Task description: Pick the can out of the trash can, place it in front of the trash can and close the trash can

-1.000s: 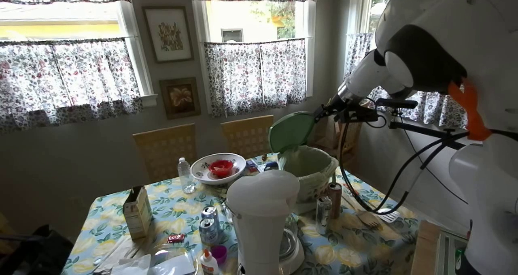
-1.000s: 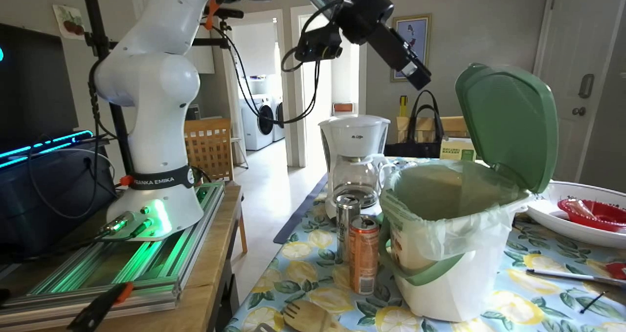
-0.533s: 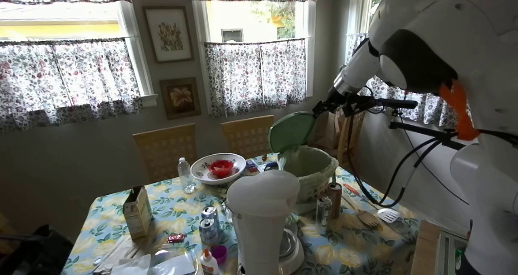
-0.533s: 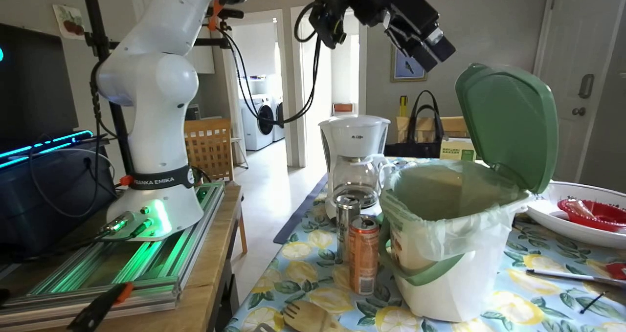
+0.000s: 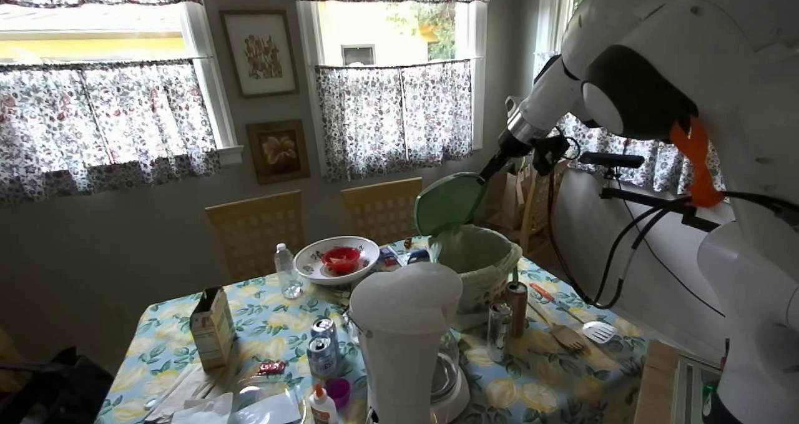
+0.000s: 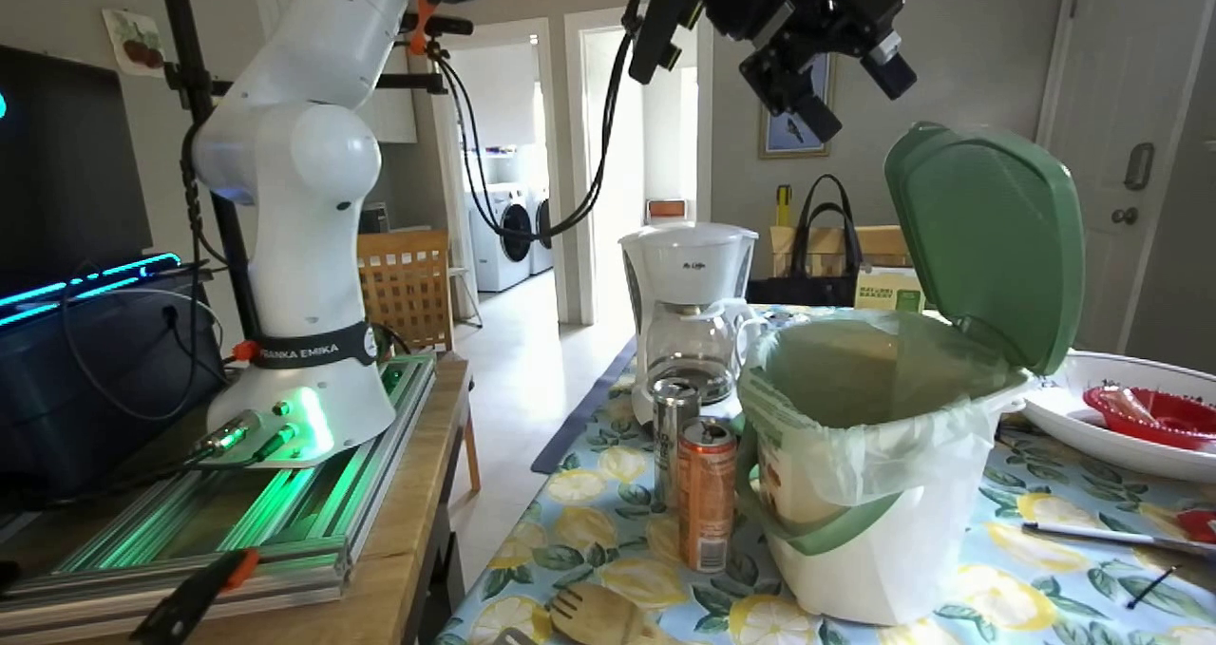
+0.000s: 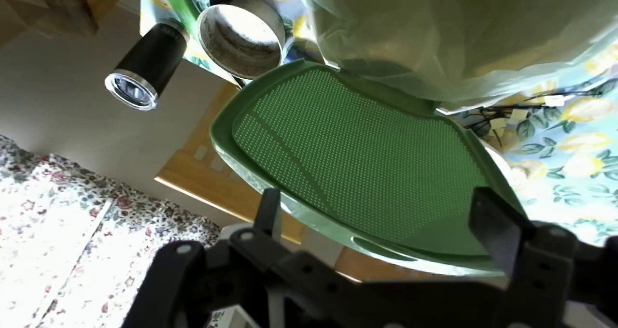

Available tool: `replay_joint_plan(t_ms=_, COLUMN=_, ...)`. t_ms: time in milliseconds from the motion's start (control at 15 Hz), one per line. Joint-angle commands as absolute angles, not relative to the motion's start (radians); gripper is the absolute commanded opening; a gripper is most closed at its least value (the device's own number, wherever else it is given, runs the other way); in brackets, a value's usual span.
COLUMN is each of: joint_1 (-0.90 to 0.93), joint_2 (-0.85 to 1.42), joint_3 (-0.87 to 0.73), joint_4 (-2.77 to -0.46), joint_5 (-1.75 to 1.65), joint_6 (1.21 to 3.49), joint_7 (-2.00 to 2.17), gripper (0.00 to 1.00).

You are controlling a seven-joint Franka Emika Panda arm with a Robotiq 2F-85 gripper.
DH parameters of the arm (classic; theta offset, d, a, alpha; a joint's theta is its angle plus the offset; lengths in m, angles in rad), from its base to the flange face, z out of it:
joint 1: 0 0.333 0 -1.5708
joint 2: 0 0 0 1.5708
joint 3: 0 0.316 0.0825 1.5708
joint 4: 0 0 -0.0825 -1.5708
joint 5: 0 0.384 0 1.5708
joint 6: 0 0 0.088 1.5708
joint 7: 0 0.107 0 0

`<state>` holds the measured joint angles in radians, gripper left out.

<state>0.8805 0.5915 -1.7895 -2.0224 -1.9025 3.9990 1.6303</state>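
The can (image 6: 707, 498), slim and orange-brown, stands upright on the table beside the trash can, next to a silver can. It also shows in an exterior view (image 5: 517, 308). The trash can (image 6: 883, 569) is a cream-white bin with a pale liner. Its green lid (image 6: 997, 237) stands raised. My gripper (image 6: 857, 97) is open and empty, above the bin near the lid's upper edge. In the wrist view, its fingers (image 7: 376, 197) are spread wide across the lid (image 7: 362, 154). I cannot tell if a finger touches it. The bin's inside bottom is hidden.
The silver can (image 6: 676, 441) and white coffee maker (image 6: 689, 265) stand beside the bin. Wooden utensils (image 6: 598, 612) lie in front. A white bowl (image 5: 312, 268) holds a red dish. A black cylinder (image 7: 153, 62) and a round ring (image 7: 241, 38) sit near the table edge.
My gripper has moved closer to the raised lid, rightward in an exterior view, and turned, so its two fingers now show apart. The bin, lid and cans have not moved.
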Motion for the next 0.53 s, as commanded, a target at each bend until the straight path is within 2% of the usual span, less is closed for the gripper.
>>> replay_joint_plan(t_ms=0, joint_1=0.818, joint_2=0.553, joint_3=-1.730, joint_4=-1.940, joint_5=-1.989, joint_6=4.049, joint_7=1.561, gripper=1.00)
replay_joint_plan(t_ms=467, joint_1=0.703, joint_2=0.546, joint_3=-1.610, joint_4=-1.834, joint_5=-2.022, joint_6=4.040, joint_7=1.489, gripper=1.00)
